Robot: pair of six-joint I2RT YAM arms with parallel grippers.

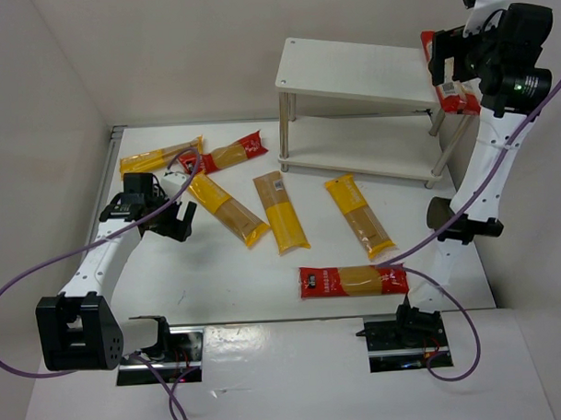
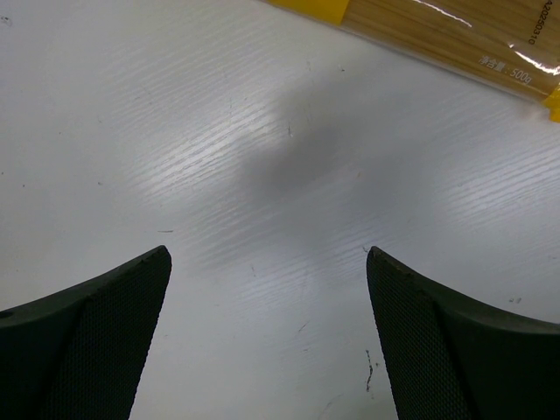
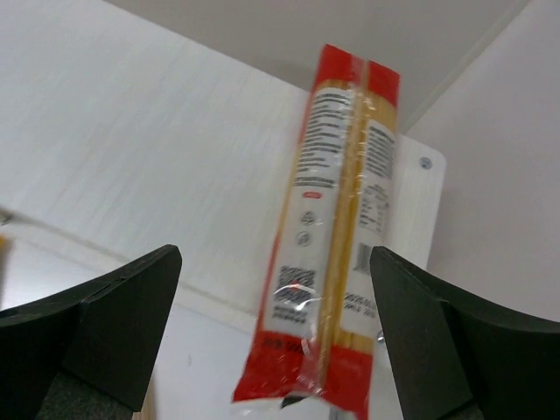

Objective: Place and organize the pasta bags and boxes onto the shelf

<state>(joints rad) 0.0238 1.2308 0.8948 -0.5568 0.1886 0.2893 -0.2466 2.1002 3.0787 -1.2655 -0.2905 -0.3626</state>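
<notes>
A red spaghetti packet [image 1: 453, 91] [image 3: 337, 227] lies on the right end of the shelf's top board [image 1: 349, 67] [image 3: 131, 131], one end overhanging the board's edge. My right gripper [image 1: 444, 64] [image 3: 276, 254] hovers over it, open wide, with the packet between the jaws and not gripped. On the table lie several more packets: yellow ones [image 1: 159, 158], [image 1: 227, 208], [image 1: 281, 213], [image 1: 359, 215] and red ones [image 1: 231, 155], [image 1: 353, 280]. My left gripper [image 1: 175, 223] [image 2: 267, 254] is open and empty low over bare table, just left of a yellow packet [image 2: 455, 31].
The shelf's lower board [image 1: 352, 152] holds nothing visible. Walls close in the table at the left and back. The right arm's cable [image 1: 465, 213] hangs near the shelf's right legs. The arm bases [image 1: 395, 335] sit at the near edge.
</notes>
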